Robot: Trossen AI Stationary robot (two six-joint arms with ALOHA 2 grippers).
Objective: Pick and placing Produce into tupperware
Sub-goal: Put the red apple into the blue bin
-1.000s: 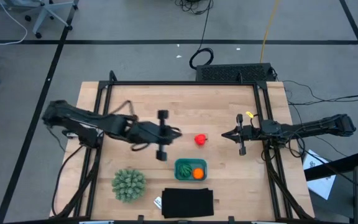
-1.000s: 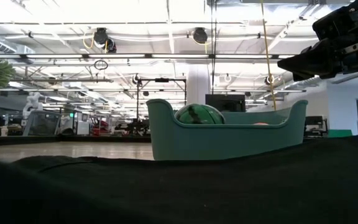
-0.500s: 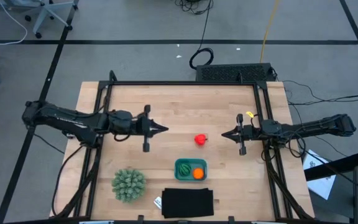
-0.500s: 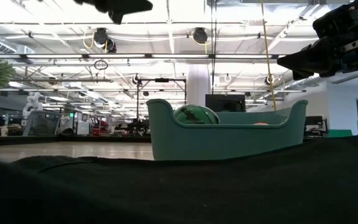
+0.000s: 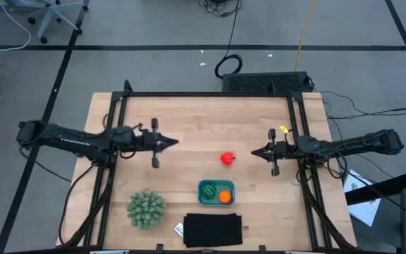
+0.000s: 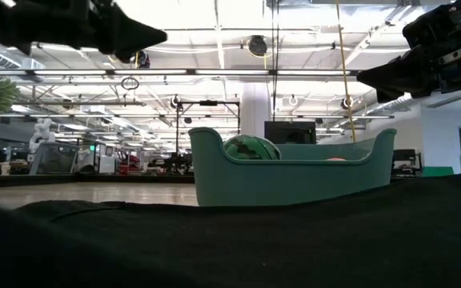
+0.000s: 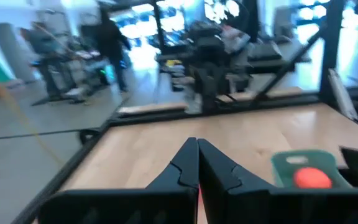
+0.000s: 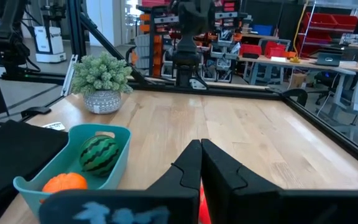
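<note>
**Left arm pulls back; red fruit is the last piece out**

Over the past second the left gripper (image 5: 169, 142) has drawn away from the tub (image 5: 216, 192), from high over the tabletop, and now sits well to the left over bare tabletop (image 5: 259, 113). Its fingers (image 7: 219, 168) are pressed together with nothing between them. That retreat reads as a finished drop: the green ball (image 5: 210, 191) and the orange ball (image 5: 225, 197) both lie inside the tub, side by side, and the low view shows the green ball's top poking above the rim.

The red fruit (image 5: 227, 158) has not moved. It rests on the tabletop just beyond the tub, between the two grippers and nearer the right one. The right gripper (image 5: 254, 152) has held its place close beside the fruit, pointing at it, fingers (image 8: 225, 171) clenched and empty.

So two of three pieces look placed. The fruit is what remains, and the right arm seems best set to take it; its fingers would have to part first.

The spiky plant (image 5: 146, 209) and black mat (image 5: 212, 230) stand untouched near the front edge.
</note>
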